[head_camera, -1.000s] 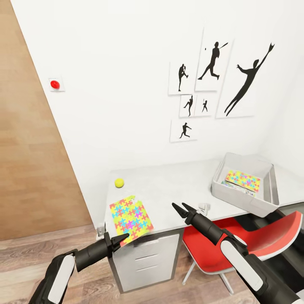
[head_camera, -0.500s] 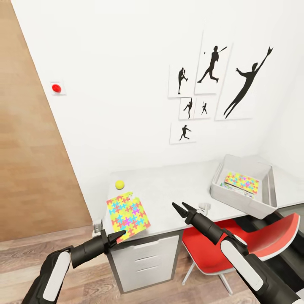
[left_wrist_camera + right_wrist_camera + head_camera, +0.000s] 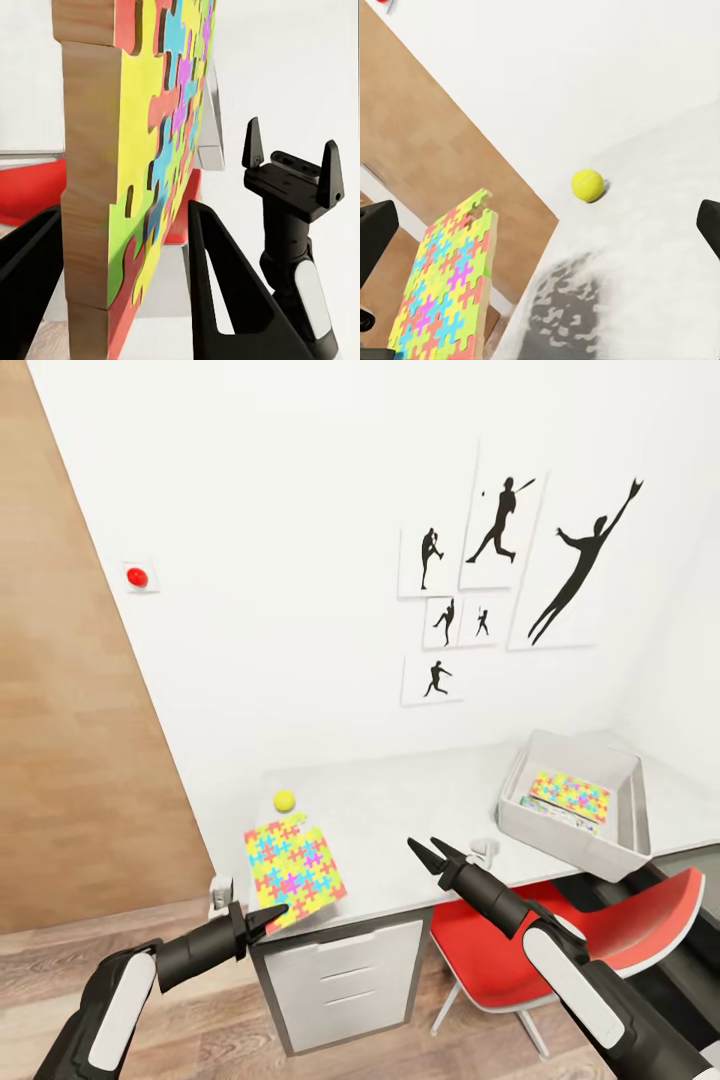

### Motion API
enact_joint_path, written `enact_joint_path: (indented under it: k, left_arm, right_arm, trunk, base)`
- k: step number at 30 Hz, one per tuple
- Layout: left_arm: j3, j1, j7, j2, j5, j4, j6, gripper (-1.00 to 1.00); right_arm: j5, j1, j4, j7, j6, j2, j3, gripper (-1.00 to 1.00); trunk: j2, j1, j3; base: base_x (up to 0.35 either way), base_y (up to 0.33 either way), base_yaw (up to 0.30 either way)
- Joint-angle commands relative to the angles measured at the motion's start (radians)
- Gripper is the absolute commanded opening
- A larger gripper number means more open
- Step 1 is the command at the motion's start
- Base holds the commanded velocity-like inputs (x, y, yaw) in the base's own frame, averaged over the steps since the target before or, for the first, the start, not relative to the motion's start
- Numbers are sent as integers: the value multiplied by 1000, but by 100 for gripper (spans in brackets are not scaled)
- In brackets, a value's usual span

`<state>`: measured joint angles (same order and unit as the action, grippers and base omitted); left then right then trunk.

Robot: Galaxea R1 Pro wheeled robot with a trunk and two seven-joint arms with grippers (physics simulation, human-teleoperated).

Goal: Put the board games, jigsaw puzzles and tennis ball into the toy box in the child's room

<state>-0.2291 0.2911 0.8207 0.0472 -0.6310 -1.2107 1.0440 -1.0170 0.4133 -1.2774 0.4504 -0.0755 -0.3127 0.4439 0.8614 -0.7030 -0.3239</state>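
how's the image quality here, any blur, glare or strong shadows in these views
Head view: sharp, flat even light, no glare, faint shadows under the ball. Left wrist view: the puzzle looms large and close, yet crisp. Right wrist view: a mottled dark shadow patch on the table.

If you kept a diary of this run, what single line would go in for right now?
left hand: holding puzzle at desk edge | right hand: open, empty | ball: on desk | bin: one puzzle inside
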Motion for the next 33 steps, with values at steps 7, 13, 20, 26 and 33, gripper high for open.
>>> enact_joint_path:
  k: [7,13,20,26,33]
  left_arm:
    - [2,2,7,17,5,-31,3,-100]
    - [51,2,8,46,4,-35,3,-100]
    - [90,2,8,55,3,-36,3,-100]
    - [92,2,8,56,4,-36,3,-100]
    - [92,3,8,56,3,-35,3,-100]
  right_arm:
    - [-11,0,-73,1,-17,-9,0,100]
    - [-11,-6,-88,1,-22,-12,0,100]
    - [-9,-8,-89,-1,-21,-4,1,100]
    - [-9,-8,-88,0,-17,-4,1,100]
    - [-9,-8,-86,1,-16,-3,1,100]
  trunk:
    - [-48,27,25]
    - [-90,50,48]
    - [-139,77,72]
    - [-181,100,90]
    - [-230,126,112]
  base:
    - [0,0,-142]
    - [0,0,-242]
    - [-6,0,-98]
    - [-243,0,-3]
    - [-118,0,0]
